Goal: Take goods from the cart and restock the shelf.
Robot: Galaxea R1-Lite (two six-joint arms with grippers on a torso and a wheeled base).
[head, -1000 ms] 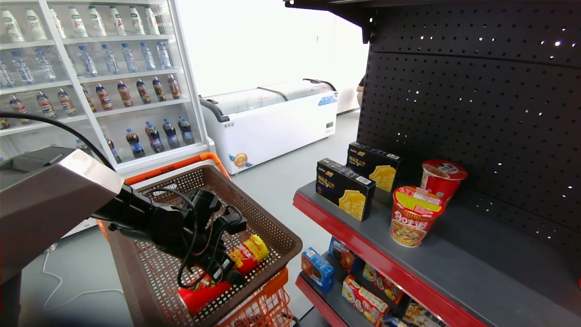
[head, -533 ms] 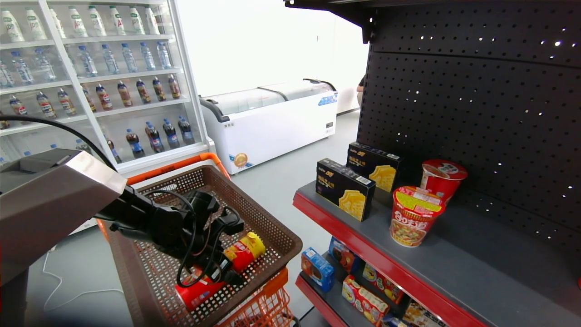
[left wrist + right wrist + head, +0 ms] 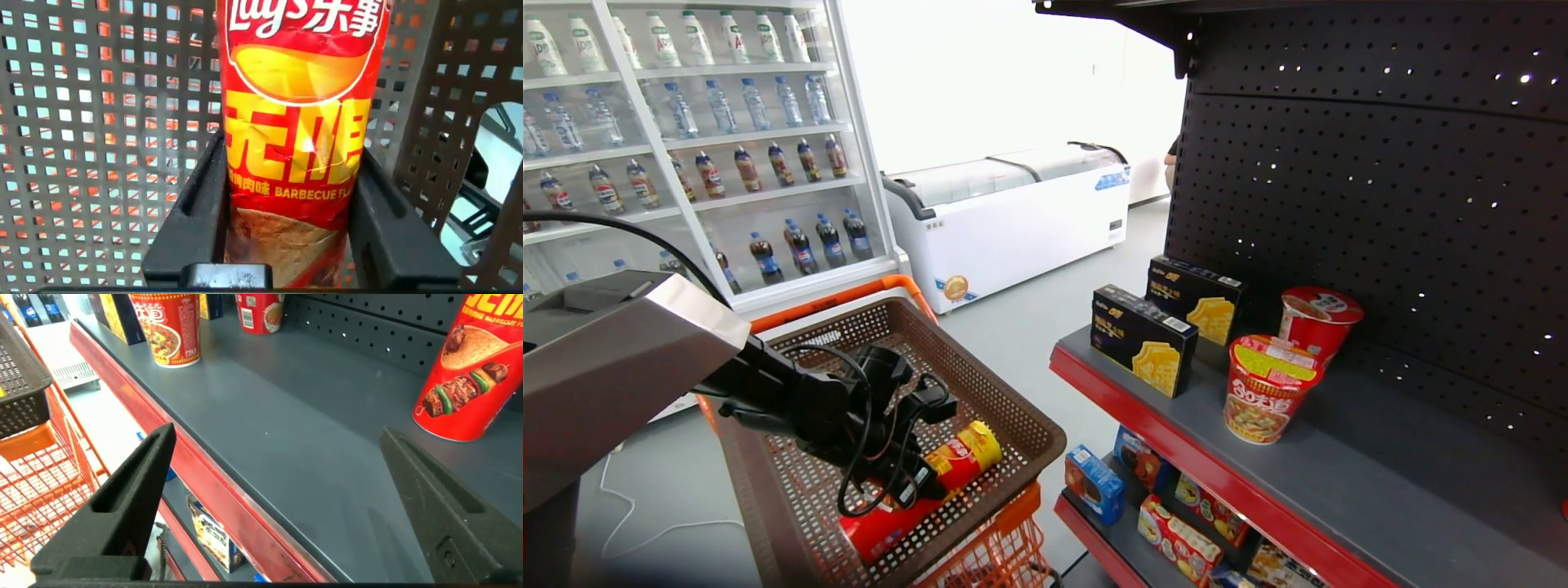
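Cart, upper basket [image 3: 988, 376], brown perforated plastic: holds 1 barbecue chips canister [image 3: 302, 73], red with a yellow lid, lying slanted inside

Left gripper [image 3: 290, 151]: inside the basket, its 2 fingers clamped on the canister's sides

Shelf [image 3: 1339, 482], grey deck with red front edge, beside the cart: front dark box [image 3: 1143, 339], rear dark box [image 3: 1196, 298], front cup noodle [image 3: 1267, 388], rear cup noodle [image 3: 1319, 318], all upright; 1 red snack canister [image 3: 470, 367] upright farther along

Right gripper [image 3: 278, 433]: above the shelf's front edge, fingers wide apart
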